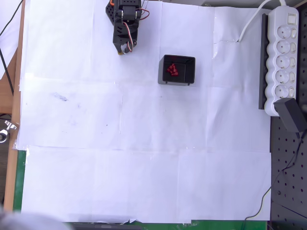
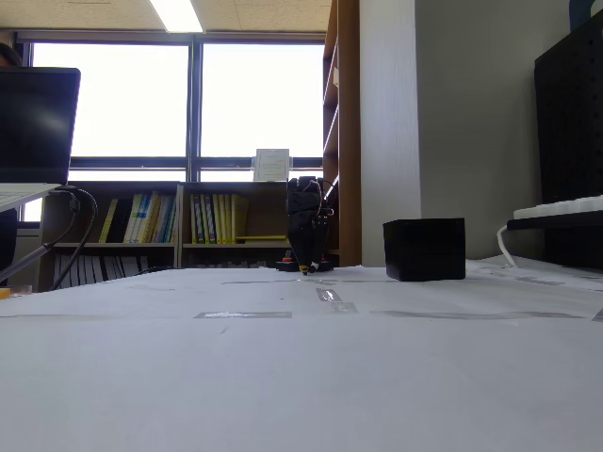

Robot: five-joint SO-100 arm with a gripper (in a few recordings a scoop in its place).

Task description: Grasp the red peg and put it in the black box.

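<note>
- Pegs (image 1: pixel 172 70), small and dark red, lie in a little cluster inside the black box (image 1: pixel 192 71) in the overhead view, upper middle of the frame; I see no red peg loose on the white paper (image 1: pixel 144 158) that covers the table.
- At the far left of the overhead view a strip of wooden table edge (image 1: pixel 13 120) shows beside the paper.
- Upper left of centre, the black arm is folded up near the top edge, with the claw (image 1: pixel 123 50) pointing down the frame toward the paper; its tips look close together with nothing between them, but the pictures are too small to say for sure how far open it is.
- In the fixed view, low across the table, the claw (image 2: pixel 303 269) sits in the middle of the frame with its tips low, near or on the paper, and the box (image 2: pixel 424 249) stands just right of centre, well apart from it.
- At the far right of the overhead view a white power strip (image 1: pixel 283 57) lies along the edge, clear of the work.
- Judgement: the arm seems parked, either done or waiting for a new peg to be laid out.
- To do a next grasp well, I would open the claw wide first, come straight down over the peg, close gently, lift clear of the box wall, and let go over the middle of the box.
</note>
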